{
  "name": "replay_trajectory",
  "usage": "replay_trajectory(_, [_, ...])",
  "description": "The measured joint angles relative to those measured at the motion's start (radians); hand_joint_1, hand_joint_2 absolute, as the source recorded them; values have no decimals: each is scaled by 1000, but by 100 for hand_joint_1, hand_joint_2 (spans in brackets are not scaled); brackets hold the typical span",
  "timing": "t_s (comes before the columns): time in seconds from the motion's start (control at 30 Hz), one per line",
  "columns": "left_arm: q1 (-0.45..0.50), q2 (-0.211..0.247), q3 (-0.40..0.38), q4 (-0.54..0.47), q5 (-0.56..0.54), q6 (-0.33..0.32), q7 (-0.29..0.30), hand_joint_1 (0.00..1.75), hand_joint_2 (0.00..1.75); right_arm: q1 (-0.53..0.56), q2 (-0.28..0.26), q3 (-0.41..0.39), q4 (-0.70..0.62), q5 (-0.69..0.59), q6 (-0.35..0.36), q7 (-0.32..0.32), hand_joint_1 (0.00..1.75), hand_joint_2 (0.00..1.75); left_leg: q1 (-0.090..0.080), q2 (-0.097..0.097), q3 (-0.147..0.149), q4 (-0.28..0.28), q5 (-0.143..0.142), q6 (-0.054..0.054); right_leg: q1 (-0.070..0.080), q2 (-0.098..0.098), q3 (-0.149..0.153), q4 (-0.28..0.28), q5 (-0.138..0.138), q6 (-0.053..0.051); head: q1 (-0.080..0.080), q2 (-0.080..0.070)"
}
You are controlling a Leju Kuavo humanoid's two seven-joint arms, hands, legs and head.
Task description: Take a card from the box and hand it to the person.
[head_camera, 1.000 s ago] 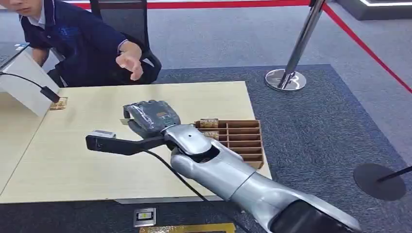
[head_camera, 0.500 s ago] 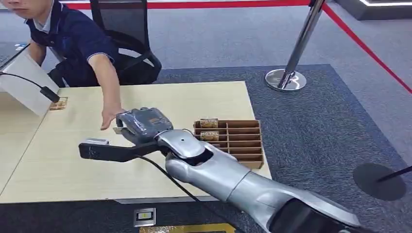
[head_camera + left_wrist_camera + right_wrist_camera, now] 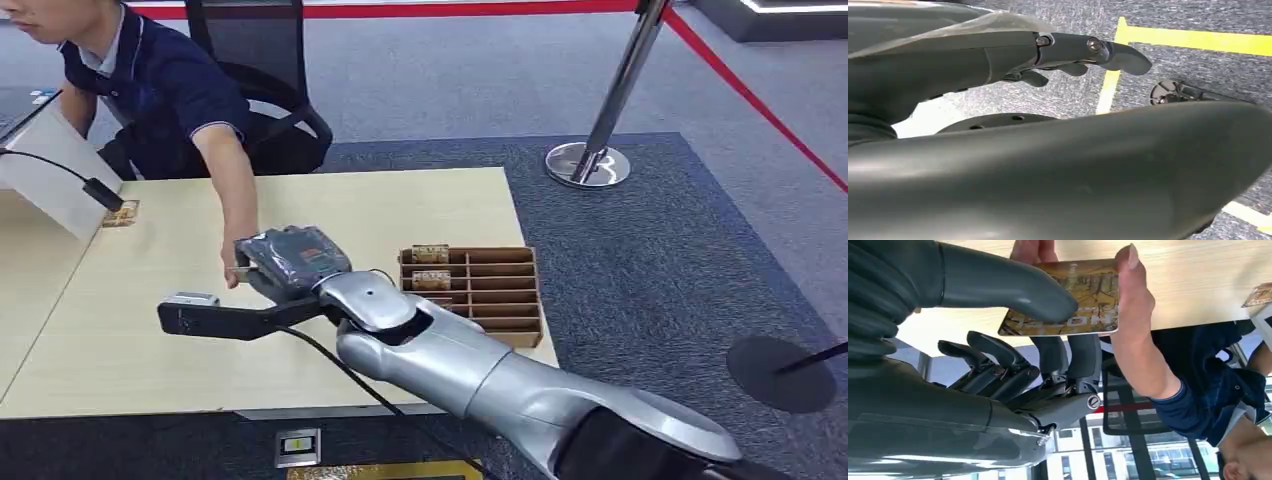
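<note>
My right hand (image 3: 295, 260) hovers over the middle of the wooden table (image 3: 120, 340), left of the brown slotted box (image 3: 495, 292). It pinches a gold card (image 3: 1073, 305) between its thumb (image 3: 998, 282) and fingers (image 3: 1083, 352). The person's hand (image 3: 1130, 305) grips the card's far edge; in the head view that hand (image 3: 235, 268) meets mine at the card (image 3: 243, 270). Two more cards (image 3: 430, 254) stand in the box's left slots. My left hand (image 3: 1073, 50) hangs over the grey carpet with its fingers apart and nothing in them.
The person (image 3: 150, 80) sits at the table's far left in a black chair (image 3: 270, 60). A white stand (image 3: 45, 175) with a black cable (image 3: 100, 190) and a loose card (image 3: 120, 213) sit at the left. A chrome post (image 3: 595, 155) stands on the carpet beyond the table.
The person's hand has come down from above the table and taken hold of the card's edge. My right hand has drifted a little leftward, still holding the card.
</note>
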Motion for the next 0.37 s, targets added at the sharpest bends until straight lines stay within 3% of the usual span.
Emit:
replay_trajectory(0.1, [0,0,0,0,1,0,-4,0,0,-5,0,12,0,-4,0,2,175,175,0,0,0,0,0,0,0,0,0,0,0,0,0,0])
replay_trajectory(0.13, [0,0,0,0,1,0,-4,0,0,-6,0,14,0,-6,-1,3,161,175,0,0,0,0,0,0,0,0,0,0,0,0,0,0])
replay_trajectory(0.17, [0,0,0,0,2,0,-4,0,0,-7,0,16,0,-8,-2,3,37,175,0,0,0,0,0,0,0,0,0,0,0,0,0,0])
replay_trajectory(0.2, [0,0,0,0,3,0,-4,0,0,-8,0,18,0,-15,-2,3,0,175,0,0,0,0,0,0,0,0,0,0,0,0,0,0])
replay_trajectory(0.37, [0,0,2,0,13,6,-4,0,0,-9,0,17,0,-77,-18,-21,0,175,0,0,0,0,0,0,0,0,0,0,0,0,0,0])
